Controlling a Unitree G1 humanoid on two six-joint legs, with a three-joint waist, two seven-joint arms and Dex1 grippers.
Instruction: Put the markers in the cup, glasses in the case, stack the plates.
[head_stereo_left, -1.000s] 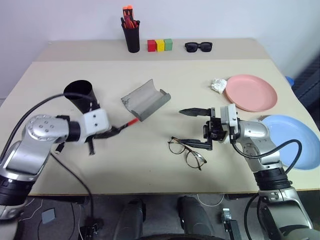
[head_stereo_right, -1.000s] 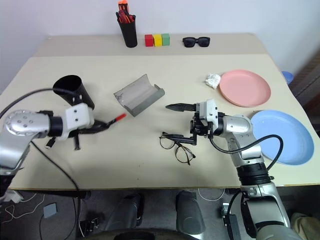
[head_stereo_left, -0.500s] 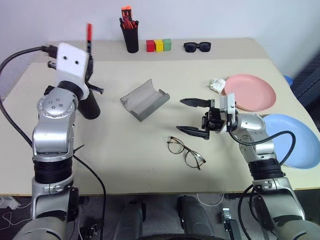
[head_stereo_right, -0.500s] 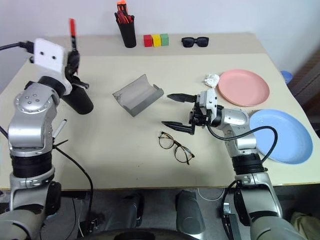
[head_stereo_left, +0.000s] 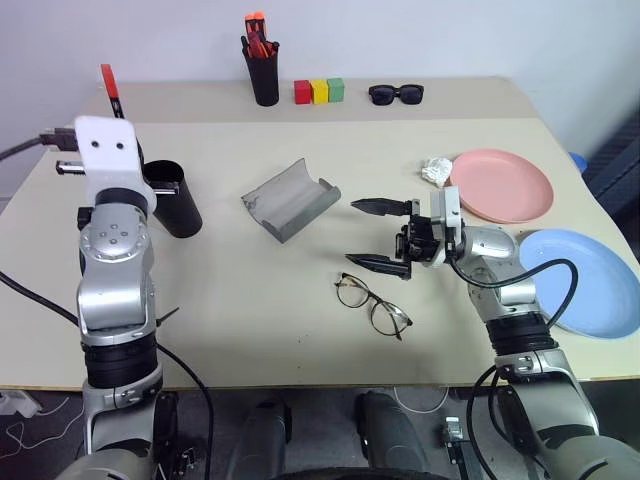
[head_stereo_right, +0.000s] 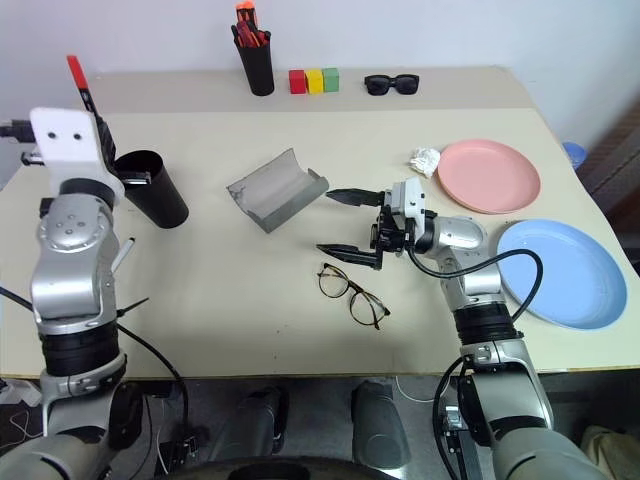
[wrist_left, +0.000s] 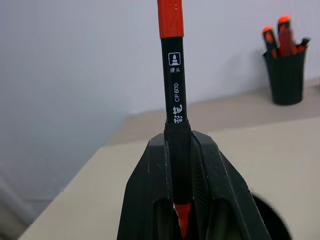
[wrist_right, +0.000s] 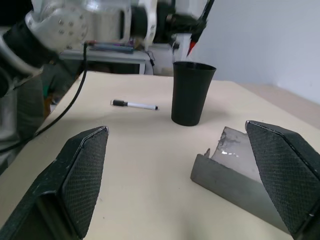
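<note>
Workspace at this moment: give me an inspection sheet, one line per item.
Surface: beige table.
Job's things: red-capped marker in left gripper above cup; white marker lying beside cup; glasses on table; case open; pink plate and blue plate unstacked.
Clutter: pen holder, blocks, sunglasses, crumpled paper.
Grippers: left shut on marker; right gripper open above glasses.
Cables: on both arms.
Surroundings: white wall.
</note>
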